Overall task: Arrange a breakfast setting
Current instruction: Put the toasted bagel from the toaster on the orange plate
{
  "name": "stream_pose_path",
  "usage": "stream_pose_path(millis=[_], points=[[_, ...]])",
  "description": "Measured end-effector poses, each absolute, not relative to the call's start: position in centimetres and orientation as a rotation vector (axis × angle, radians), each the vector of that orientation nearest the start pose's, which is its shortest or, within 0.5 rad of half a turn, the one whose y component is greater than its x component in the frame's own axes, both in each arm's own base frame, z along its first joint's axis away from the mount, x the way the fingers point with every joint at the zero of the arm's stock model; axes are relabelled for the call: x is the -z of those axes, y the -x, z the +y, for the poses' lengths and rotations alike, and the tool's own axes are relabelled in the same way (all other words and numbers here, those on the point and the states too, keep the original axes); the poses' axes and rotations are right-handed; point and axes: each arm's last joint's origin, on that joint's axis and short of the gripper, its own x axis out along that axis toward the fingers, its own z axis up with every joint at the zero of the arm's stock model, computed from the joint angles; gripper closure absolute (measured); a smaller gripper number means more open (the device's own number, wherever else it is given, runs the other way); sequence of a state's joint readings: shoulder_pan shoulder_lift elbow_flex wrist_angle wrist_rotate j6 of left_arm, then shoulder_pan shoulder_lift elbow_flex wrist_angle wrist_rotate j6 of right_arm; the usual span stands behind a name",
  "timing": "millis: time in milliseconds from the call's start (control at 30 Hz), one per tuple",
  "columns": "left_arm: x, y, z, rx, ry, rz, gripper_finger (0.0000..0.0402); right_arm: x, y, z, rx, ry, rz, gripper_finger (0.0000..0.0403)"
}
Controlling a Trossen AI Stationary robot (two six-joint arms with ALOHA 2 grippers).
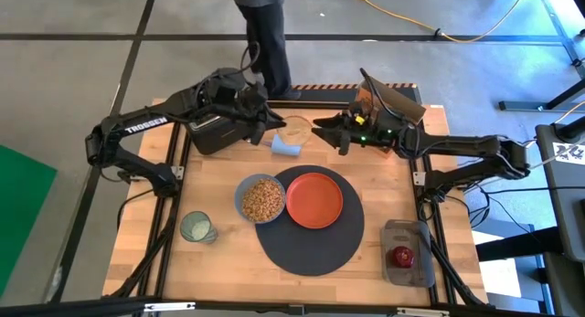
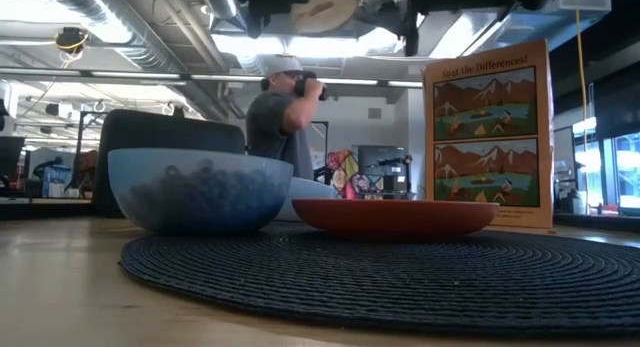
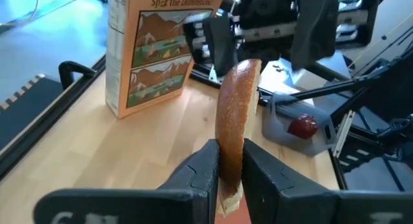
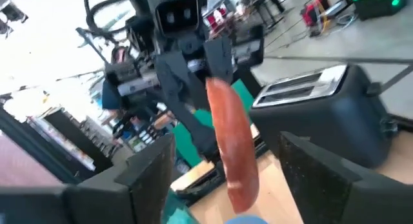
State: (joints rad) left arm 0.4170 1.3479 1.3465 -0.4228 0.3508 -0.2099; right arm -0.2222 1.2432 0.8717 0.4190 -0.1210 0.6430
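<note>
Toast slice [image 3: 236, 114] between left jaws

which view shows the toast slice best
The left wrist view: the toast slice stands edge-on, pinched by the left gripper. The right wrist view blurs it, the high view shows its broad face between the arms, the low view only its underside.
</note>
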Motion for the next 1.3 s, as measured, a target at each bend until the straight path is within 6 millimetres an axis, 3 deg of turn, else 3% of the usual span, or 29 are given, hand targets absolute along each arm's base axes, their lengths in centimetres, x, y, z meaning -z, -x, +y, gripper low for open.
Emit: stream_pose_path(millis=[267, 567, 633, 733, 900, 1067, 1300], points=[[-37.8, -28.1, 10.2, -0.089, 0.356, 0.393, 0.0351, -32.0, -29.1, -6.2, 0.073, -0.642, -0.039, 0.0214], [-37.7, -28.1, 10.2, -0.104, 0.356, 0.4, 0.0351, -31.5, -29.1, -6.2, 0.097, -0.651, 0.005, 0.037], [-37.7, -28.1, 10.2, -0.111, 0.359, 0.403, 0.0348, -31.4, -29.1, -6.2, 0.103, -0.646, 0.019, 0.0388], [-37.5, -28.0, 10.1, -0.12, 0.353, 0.418, 0.0331, -30.9, -29.0, -6.2, 0.119, -0.656, 0.072, 0.038], [-37.4, -27.1, 10.5, -0.146, 0.371, 0.458, 0.0285, -28.3, -28.4, -5.8, 0.142, -0.719, 0.352, 0.037], [-37.1, -26.7, 10.5, -0.159, 0.393, 0.508, 0.025, -26.7, -28.0, -3.5, 0.111, -0.735, 0.556, 0.0381], [-36.4, -27.2, 9.4, -0.186, 0.365, 0.551, 0.0238, -23.7, -28.0, -0.6, 0.107, -0.753, 0.719, 0.0378]])
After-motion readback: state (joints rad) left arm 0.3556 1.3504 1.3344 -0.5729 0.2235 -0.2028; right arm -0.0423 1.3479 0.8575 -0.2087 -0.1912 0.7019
